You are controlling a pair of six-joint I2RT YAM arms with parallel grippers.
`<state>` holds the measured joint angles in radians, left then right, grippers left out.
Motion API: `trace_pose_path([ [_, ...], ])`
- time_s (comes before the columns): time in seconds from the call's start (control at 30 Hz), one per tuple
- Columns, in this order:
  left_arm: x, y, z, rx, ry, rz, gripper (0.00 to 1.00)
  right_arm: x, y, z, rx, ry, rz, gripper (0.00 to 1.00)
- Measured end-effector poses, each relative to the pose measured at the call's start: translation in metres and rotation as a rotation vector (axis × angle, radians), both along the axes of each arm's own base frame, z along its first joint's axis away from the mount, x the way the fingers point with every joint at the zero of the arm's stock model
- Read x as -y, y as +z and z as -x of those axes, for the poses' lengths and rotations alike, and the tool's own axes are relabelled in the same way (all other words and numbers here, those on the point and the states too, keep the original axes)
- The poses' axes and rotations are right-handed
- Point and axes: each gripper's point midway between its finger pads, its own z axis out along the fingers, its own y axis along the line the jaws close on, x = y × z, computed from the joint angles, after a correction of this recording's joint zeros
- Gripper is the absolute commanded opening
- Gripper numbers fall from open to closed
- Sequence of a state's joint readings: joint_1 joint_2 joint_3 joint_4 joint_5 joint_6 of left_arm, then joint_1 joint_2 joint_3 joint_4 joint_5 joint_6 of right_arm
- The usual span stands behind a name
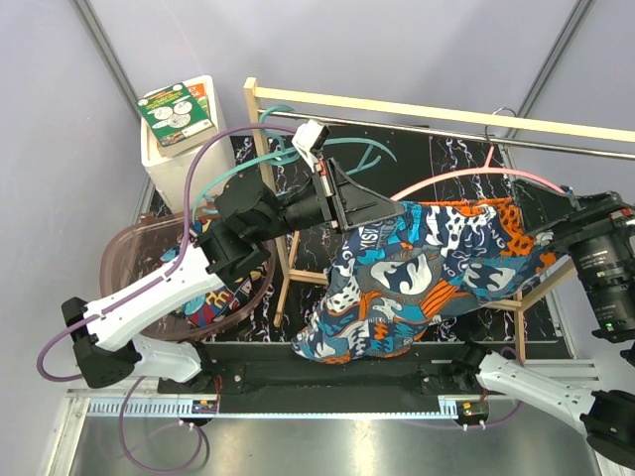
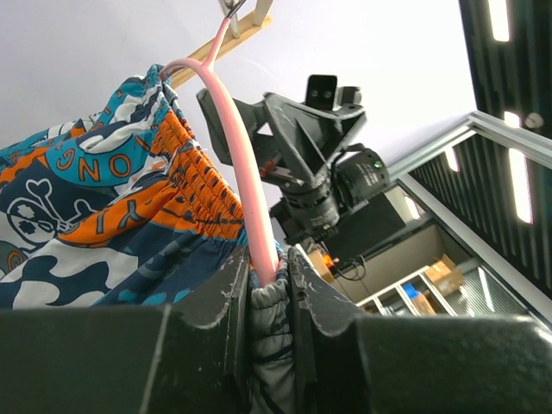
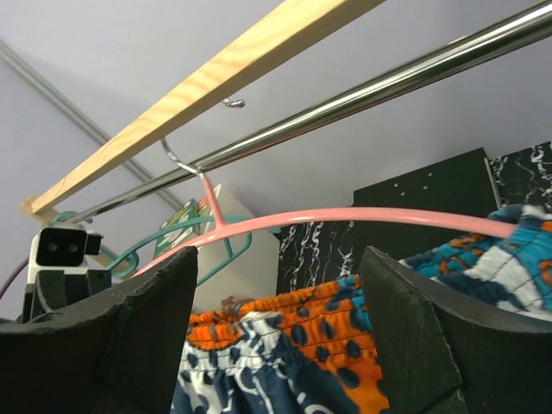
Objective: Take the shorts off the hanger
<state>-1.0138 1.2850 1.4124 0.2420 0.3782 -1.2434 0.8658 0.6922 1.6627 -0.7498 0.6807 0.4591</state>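
The teal, orange and white shorts (image 1: pixel 427 268) hang on a pink hanger (image 1: pixel 466 177) from the metal rod (image 1: pixel 446 129). My left gripper (image 2: pixel 269 297) is shut on the hanger's left end (image 2: pixel 237 147), with bunched shorts fabric (image 2: pixel 103 207) pinched between the jaws. My right gripper (image 3: pixel 276 328) is open at the right end of the waistband (image 3: pixel 302 336). The hanger bar (image 3: pixel 345 220) runs across above its fingers without touching them. In the top view that gripper (image 1: pixel 556 233) sits at the shorts' right edge. A second printed pair of shorts (image 1: pixel 210 305) lies in a tub.
A wooden rack frame (image 1: pixel 397 104) carries the rod, with teal hangers (image 1: pixel 288 149) at its left end. A brown translucent tub (image 1: pixel 129 263) sits at the left, and a white box with a green sheet (image 1: pixel 179 114) stands behind it. The mat (image 1: pixel 456 159) is black marbled.
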Motion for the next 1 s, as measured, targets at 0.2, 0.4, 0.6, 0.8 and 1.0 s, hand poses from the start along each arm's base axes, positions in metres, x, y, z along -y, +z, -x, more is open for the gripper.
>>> trace_pose_path([
  [0.2,-0.002,0.003,0.006,-0.003,-0.064,0.025,0.00,0.021,0.004,0.001,0.005,-0.088,-0.004,0.81],
  [0.4,-0.001,0.002,0.007,-0.008,-0.100,0.026,0.00,0.036,0.006,0.001,0.005,-0.154,0.001,0.77],
  [0.6,-0.002,-0.003,0.009,0.002,-0.119,0.002,0.00,0.054,0.011,0.003,0.003,-0.231,-0.016,0.63],
  [0.8,-0.002,-0.013,0.010,0.034,-0.115,-0.065,0.00,0.051,0.018,-0.004,-0.005,-0.263,0.004,0.59],
  [1.0,-0.013,-0.008,0.014,0.066,-0.105,-0.067,0.00,0.036,0.013,-0.021,-0.036,-0.281,0.077,0.55],
])
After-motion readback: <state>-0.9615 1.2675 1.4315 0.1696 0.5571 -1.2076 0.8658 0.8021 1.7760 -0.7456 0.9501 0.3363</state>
